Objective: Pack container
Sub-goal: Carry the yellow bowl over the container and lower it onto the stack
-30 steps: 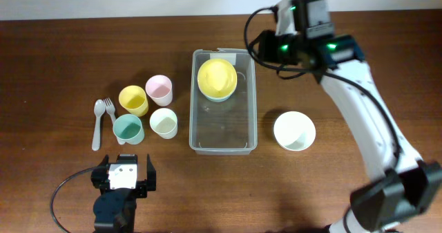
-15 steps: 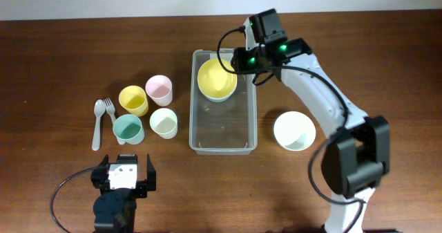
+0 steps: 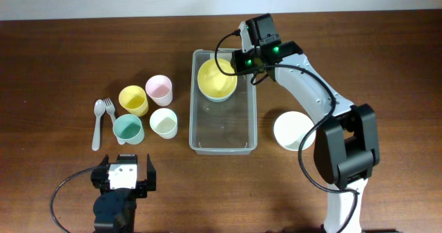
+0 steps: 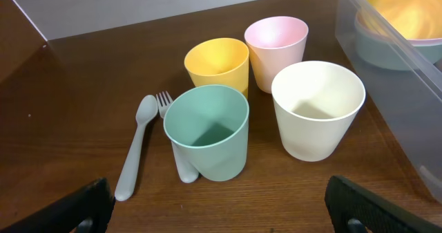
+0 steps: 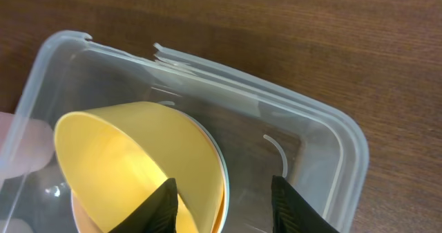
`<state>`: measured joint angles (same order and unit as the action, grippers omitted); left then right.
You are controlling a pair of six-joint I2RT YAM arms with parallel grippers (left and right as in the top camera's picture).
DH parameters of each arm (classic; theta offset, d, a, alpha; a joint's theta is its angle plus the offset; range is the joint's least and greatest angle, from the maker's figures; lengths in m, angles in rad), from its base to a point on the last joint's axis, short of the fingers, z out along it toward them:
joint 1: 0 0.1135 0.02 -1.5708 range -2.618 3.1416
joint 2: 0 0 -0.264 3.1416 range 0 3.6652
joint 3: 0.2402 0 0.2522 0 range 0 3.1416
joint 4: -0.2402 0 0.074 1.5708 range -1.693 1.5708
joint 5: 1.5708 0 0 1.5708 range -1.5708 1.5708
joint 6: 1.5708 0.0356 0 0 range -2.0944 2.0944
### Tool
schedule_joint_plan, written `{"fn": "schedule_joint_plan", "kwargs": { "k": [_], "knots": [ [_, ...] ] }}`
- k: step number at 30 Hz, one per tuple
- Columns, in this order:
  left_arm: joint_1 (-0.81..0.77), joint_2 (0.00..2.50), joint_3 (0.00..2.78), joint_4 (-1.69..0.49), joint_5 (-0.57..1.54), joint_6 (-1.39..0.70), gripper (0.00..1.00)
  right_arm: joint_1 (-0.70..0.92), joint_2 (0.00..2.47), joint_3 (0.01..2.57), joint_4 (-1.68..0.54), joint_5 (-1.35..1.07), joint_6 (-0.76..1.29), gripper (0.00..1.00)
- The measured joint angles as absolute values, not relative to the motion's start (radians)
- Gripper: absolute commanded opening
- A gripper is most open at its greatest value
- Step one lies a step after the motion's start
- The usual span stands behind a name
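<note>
Nearest, at the front of the desk (image 3: 55, 60), the left pincer (image 3: 126, 169) rests with its fingers spread wide and holds nothing. Just beyond it stand four small cups: a teal cup (image 3: 128, 128) and a cream cup (image 3: 164, 122), then a yellow cup (image 3: 133, 100) and a pink cup (image 3: 159, 89). A grey spoon (image 3: 96, 129) and fork (image 3: 109, 108) lie on their left.

The clear container (image 3: 195, 108) sits mid-desk, mouth up. Its long axis runs near to far, and its pale label (image 3: 221, 53) is at the far short end. A white bowl (image 3: 290, 131) waits to its right, partly under the right arm.

In the container's far half, a yellow bowl (image 3: 217, 79) nests in a paler bowl (image 4: 387, 50). The right pincer (image 5: 222, 204) hangs over it with its fingers partly apart. One finger is inside the bowl and one outside, with the rim between them (neither seems to press on it).

The likely trouble is a finger catching that rim as the arm lifts. That could tip the yellow bowl out of its nest, or drag the light container askew. The white bowl lies close under the same arm and could be knocked.
</note>
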<state>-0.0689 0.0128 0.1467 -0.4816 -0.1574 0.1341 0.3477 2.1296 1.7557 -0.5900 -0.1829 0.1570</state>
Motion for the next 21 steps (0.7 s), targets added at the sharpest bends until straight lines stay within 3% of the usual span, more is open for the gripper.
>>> {"fn": "schedule_joint_plan", "kwargs": {
  "k": [13,17,21],
  "knots": [
    [-0.069,0.013,0.147,-0.482,-0.157,0.134,1.00,0.350,2.145,1.756,-0.595,-0.186,0.159,0.32],
    [-0.069,0.013,0.147,-0.482,-0.157,0.134,1.00,0.358,2.162,1.756,-0.598,-0.190,0.162,0.18],
    [-0.069,0.013,0.147,-0.482,-0.157,0.134,1.00,0.371,2.176,1.756,-0.597,-0.195,0.161,0.16]
  ]
}}
